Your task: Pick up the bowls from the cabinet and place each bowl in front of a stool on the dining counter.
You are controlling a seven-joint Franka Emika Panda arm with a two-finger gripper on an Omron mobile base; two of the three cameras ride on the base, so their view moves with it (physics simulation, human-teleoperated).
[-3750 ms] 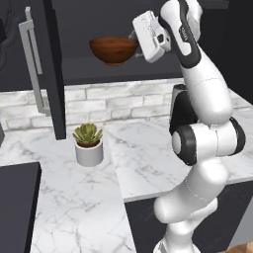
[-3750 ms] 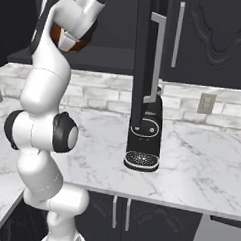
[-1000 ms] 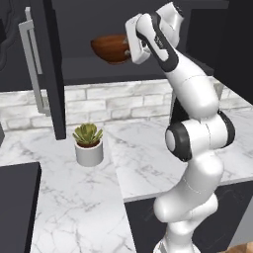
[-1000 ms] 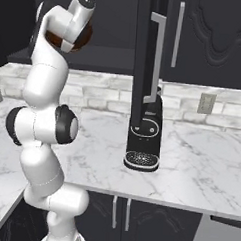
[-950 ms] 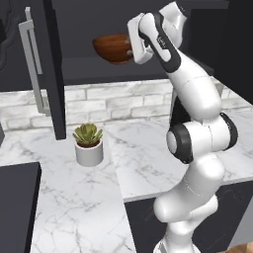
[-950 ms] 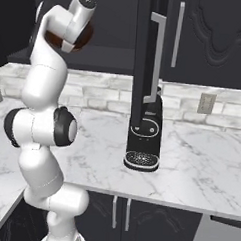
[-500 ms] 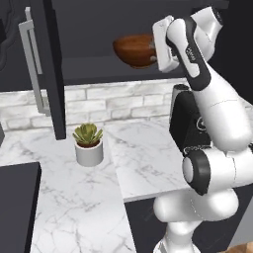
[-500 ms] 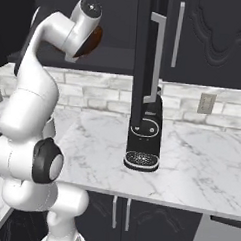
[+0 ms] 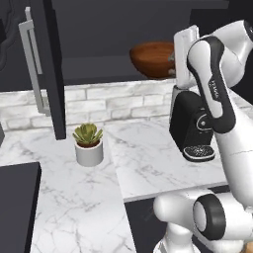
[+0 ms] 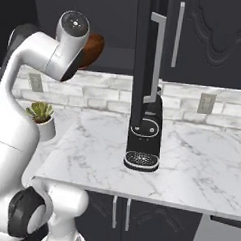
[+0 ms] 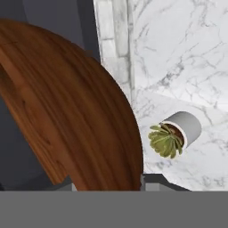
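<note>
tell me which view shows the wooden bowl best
The left base view: the wooden bowl shows whole in outline, rim up, beside the robot's hand. The hand view has its wood grain close up but cropped. The right base view gives a sliver behind the arm.

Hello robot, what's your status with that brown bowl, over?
Hand clamped on the wooden bowl's rim. Bowl held in the air in front of the open cabinet, above the coffee machine. Potted plant off to the side.
</note>
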